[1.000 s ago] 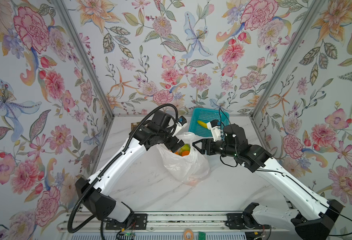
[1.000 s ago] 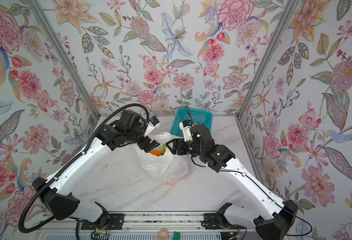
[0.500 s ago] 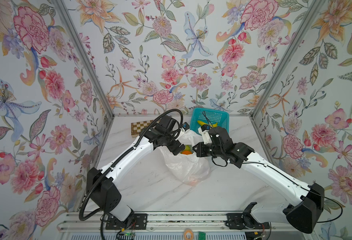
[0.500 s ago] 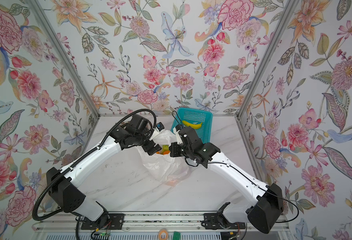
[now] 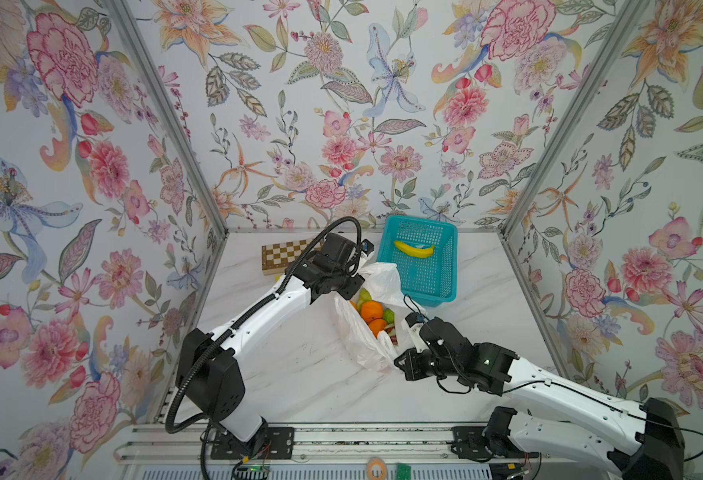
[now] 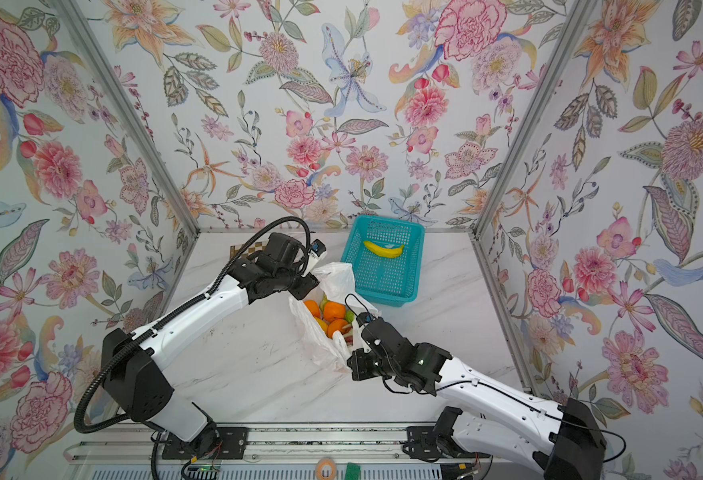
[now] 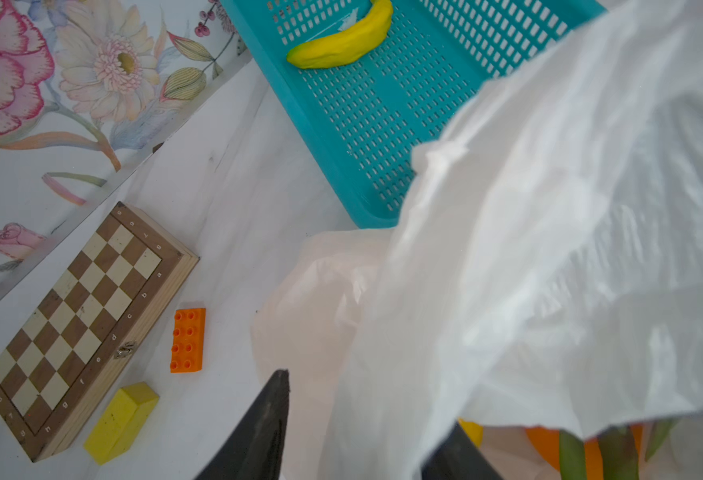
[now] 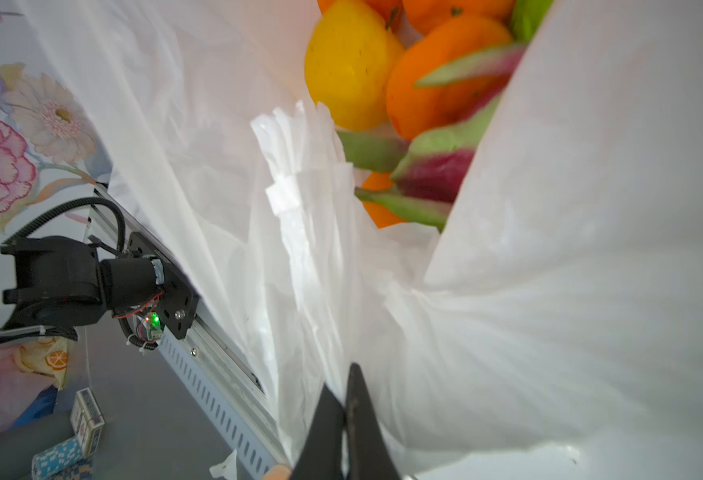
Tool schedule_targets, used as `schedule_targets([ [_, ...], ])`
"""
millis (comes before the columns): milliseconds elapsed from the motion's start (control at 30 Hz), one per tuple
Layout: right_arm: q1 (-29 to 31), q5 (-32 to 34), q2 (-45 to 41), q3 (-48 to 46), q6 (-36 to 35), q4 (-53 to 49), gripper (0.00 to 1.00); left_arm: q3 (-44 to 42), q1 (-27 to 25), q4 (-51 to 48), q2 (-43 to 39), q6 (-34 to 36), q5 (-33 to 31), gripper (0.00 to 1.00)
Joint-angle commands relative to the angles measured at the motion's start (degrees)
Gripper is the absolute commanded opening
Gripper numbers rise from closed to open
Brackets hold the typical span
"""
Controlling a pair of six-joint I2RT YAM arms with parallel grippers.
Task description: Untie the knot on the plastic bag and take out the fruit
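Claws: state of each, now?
Left claw: astride the thin translucent white plastic bag, grip cannot be told.
Right claw: closed on that bag's film.

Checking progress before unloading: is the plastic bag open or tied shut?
Open. In a top view the plastic bag gapes at its mouth, with the fruit exposed inside.

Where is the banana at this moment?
In both top views the banana lies alone inside the teal basket at the back, right of centre, just behind the open plastic bag.
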Motion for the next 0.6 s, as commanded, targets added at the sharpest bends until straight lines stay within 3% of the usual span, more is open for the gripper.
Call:
schedule_targets([
  [0,3.56,0.02,1.48,-3.26,4.40,5.80,0.02,-3.01,-0.09,5.85,-2.04,-7.27,-5.08,0.47],
  [100,6.56,1.35,4.39,-2.19,4.08,5.38,0.06,-6.22,-0.14,9.24,-5.08,-10.62,-5.03,0.49],
  [200,8.00,5.02,4.81,0.69,3.66,1.80,0.16,-9.31,-0.18,11.67,-8.04,-13.51,-2.95,0.60],
  [367,8.28,11.74,-0.36,5.01,4.21,-2.09,0.45,-12.35,-1.63,11.95,-14.18,-19.29,-2.80,0.79],
  [567,8.01,17.65,-4.36,12.38,2.82,-5.59,0.58,-12.39,-4.31,6.57,-19.73,-27.68,-5.73,0.80],
])
